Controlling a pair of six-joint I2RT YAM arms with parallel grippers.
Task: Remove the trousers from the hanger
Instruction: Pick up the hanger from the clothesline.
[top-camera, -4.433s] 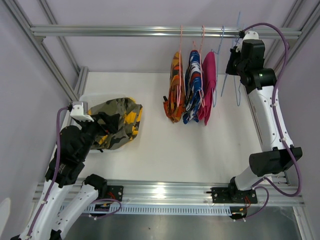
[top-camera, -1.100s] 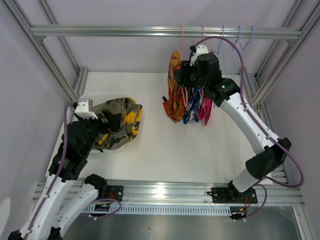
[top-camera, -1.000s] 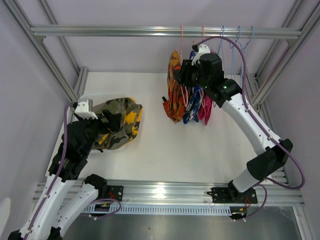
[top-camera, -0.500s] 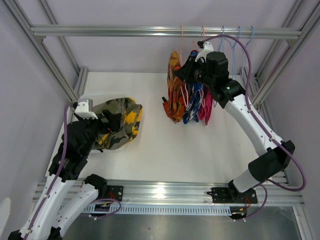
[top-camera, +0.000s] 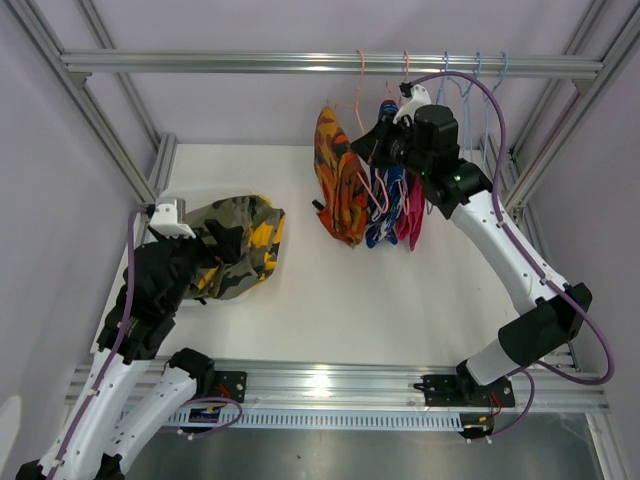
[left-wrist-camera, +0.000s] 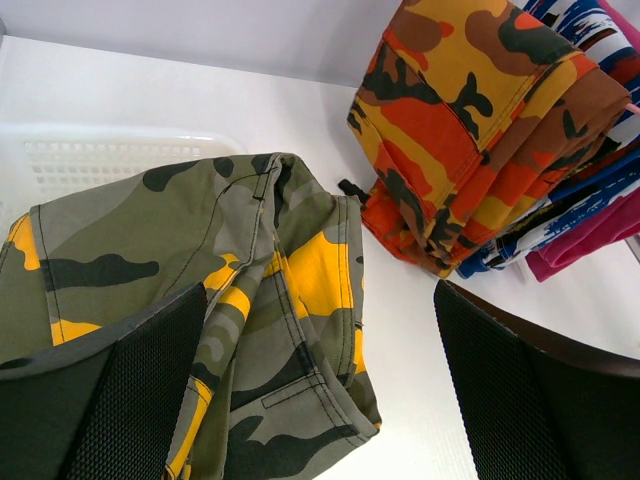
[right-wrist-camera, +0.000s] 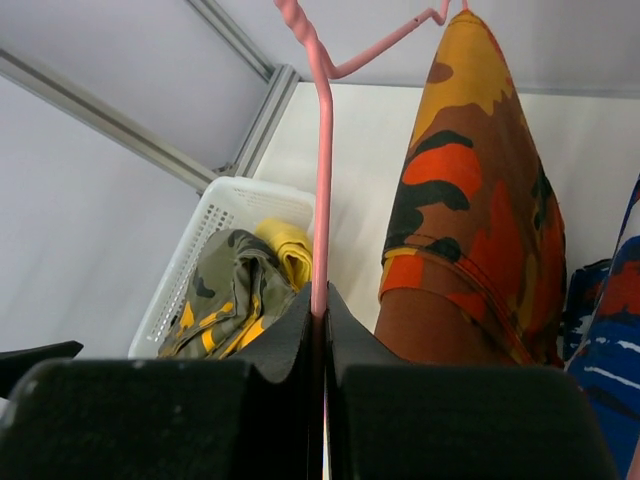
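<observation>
Orange camouflage trousers (top-camera: 335, 185) (right-wrist-camera: 470, 220) hang folded over a pink hanger (top-camera: 361, 85) (right-wrist-camera: 320, 180) on the top rail and are swung out to the left. My right gripper (top-camera: 372, 150) (right-wrist-camera: 322, 310) is shut on that hanger's thin pink wire, just right of the orange trousers. Blue-red-white trousers (top-camera: 388, 205) and magenta trousers (top-camera: 415, 200) hang beside them. Olive-yellow camouflage trousers (top-camera: 240, 245) (left-wrist-camera: 220, 300) lie over a white basket, with plain yellow trousers (right-wrist-camera: 287, 252) beside them. My left gripper (top-camera: 213, 262) (left-wrist-camera: 320, 400) hovers open over the camouflage trousers.
The white basket (left-wrist-camera: 100, 160) (right-wrist-camera: 215, 225) stands at the table's left. Two empty blue hangers (top-camera: 478, 75) hang on the aluminium rail (top-camera: 250, 62) right of my right arm. Frame posts run along both sides.
My right gripper has shut on the pink hanger's wire. The orange trousers have swung left, away from the other hanging ones. The left arm has not moved.
</observation>
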